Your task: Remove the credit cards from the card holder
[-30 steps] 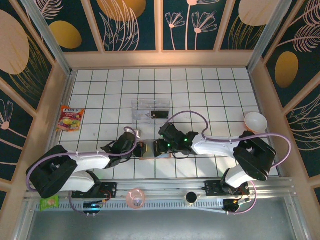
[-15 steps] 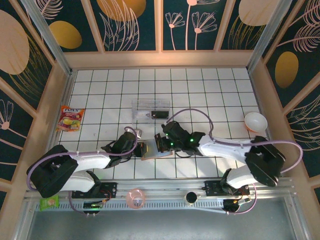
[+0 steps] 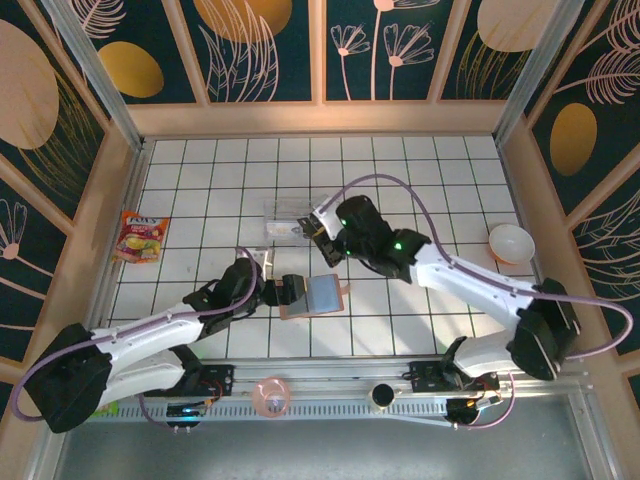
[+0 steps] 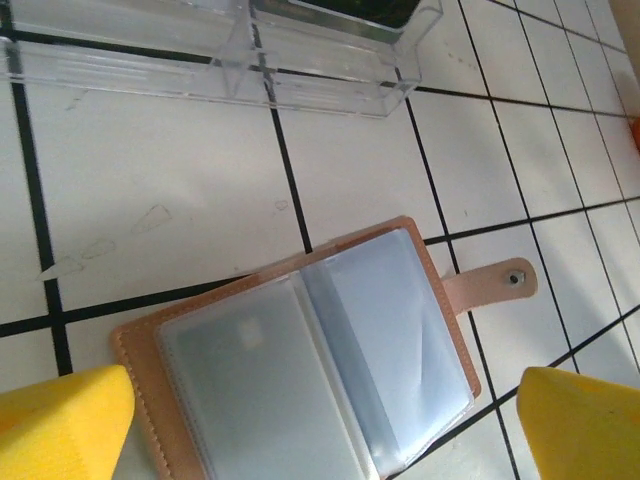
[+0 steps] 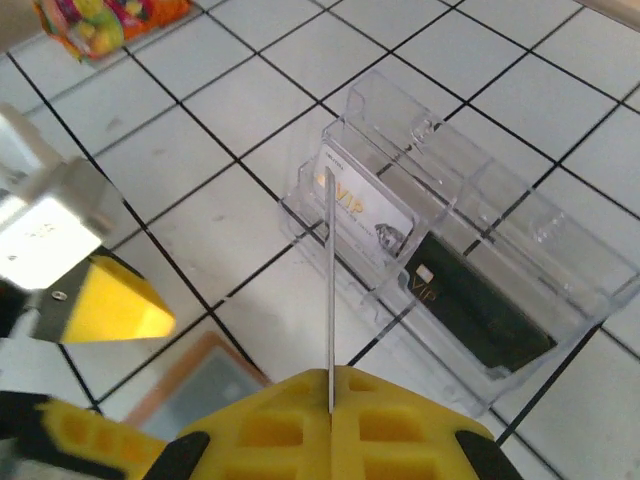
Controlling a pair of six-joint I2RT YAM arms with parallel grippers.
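The card holder (image 4: 310, 360) lies open and flat on the white tiles, tan with clear sleeves and a snap tab; it is also seen from above as the card holder (image 3: 312, 296). My left gripper (image 4: 320, 430) hangs open over it, yellow fingertips (image 4: 60, 425) wide on either side and touching nothing. My right gripper (image 5: 331, 375) is shut on a thin pale credit card (image 5: 330, 280), seen edge-on, over the near rim of the clear tray (image 5: 560, 260). In that tray lie a whitish card (image 5: 365, 205) and a black card (image 5: 480, 310). From above, the right gripper (image 3: 322, 232) sits beside the tray (image 3: 285, 215).
A red-yellow snack packet (image 3: 140, 237) lies at the left wall. A white bowl (image 3: 511, 243) stands at the right. A pink ring (image 3: 271, 395) rests on the front rail. Wooden walls close in the tiled floor on three sides.
My left gripper has opened and let go of the card holder, which now lies flat. My right gripper has drawn a card out and carried it back toward the tray.
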